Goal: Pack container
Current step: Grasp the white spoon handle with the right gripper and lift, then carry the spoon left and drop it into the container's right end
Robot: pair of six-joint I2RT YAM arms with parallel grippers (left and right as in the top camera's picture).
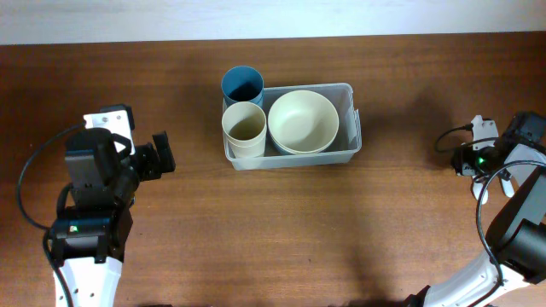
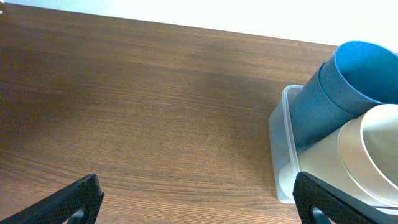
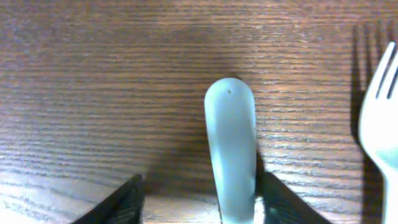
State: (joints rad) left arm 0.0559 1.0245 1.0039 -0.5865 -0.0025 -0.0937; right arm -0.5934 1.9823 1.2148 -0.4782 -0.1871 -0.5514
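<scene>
The clear plastic container [image 1: 353, 130] stands at the middle back of the table. It holds a blue cup [image 1: 242, 85], a cream cup [image 1: 245, 128] and a cream bowl [image 1: 303, 121]. My left gripper [image 1: 162, 157] is open and empty, to the container's left. Its wrist view shows the container's end [image 2: 281, 127] with the blue cup [image 2: 336, 93] and cream cup [image 2: 367, 155]. My right gripper [image 1: 467, 160] is at the far right, low over the table. It is open around a pale blue utensil handle [image 3: 231, 143], which lies against its right finger.
A white fork [image 3: 379, 118] lies on the table just right of the pale handle. Cables run along both arms. The table's back edge meets a white wall behind the container.
</scene>
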